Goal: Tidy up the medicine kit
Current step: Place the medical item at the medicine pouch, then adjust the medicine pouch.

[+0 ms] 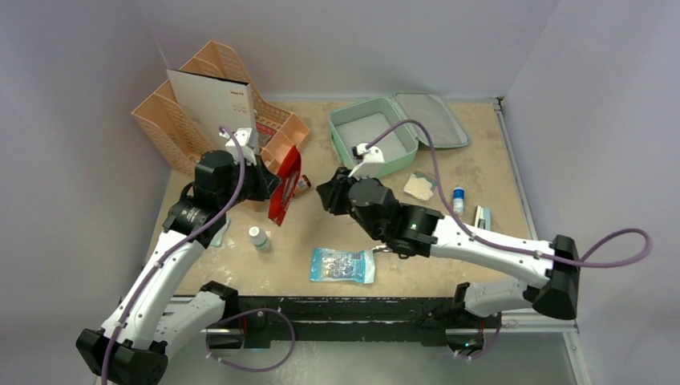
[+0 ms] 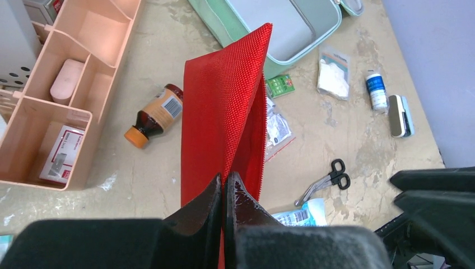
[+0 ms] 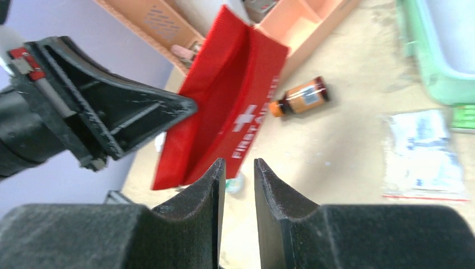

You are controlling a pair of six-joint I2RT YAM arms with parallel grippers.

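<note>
The medicine kit (image 1: 373, 132) is a mint-green case lying open at the back centre, its tray empty and its grey-lined lid (image 1: 433, 120) folded out to the right. It also shows in the left wrist view (image 2: 291, 33) and at the right edge of the right wrist view (image 3: 437, 56). My left gripper (image 2: 225, 182) is shut on the edge of the flat red "FIRST AID KIT" pouch (image 2: 221, 112) and holds it hanging open above the table (image 1: 286, 184). My right gripper (image 3: 240, 165) is narrowly open and empty, just right of the pouch (image 3: 229, 117) and pointing at it.
The peach desk organizer (image 1: 200, 104) stands at the back left. Loose on the table lie a brown bottle (image 2: 157, 112), scissors (image 2: 327, 179), a blue-white packet (image 1: 343, 265), a small white bottle (image 1: 257, 237), a gauze packet (image 1: 418, 186) and a blue-labelled bottle (image 1: 458, 198).
</note>
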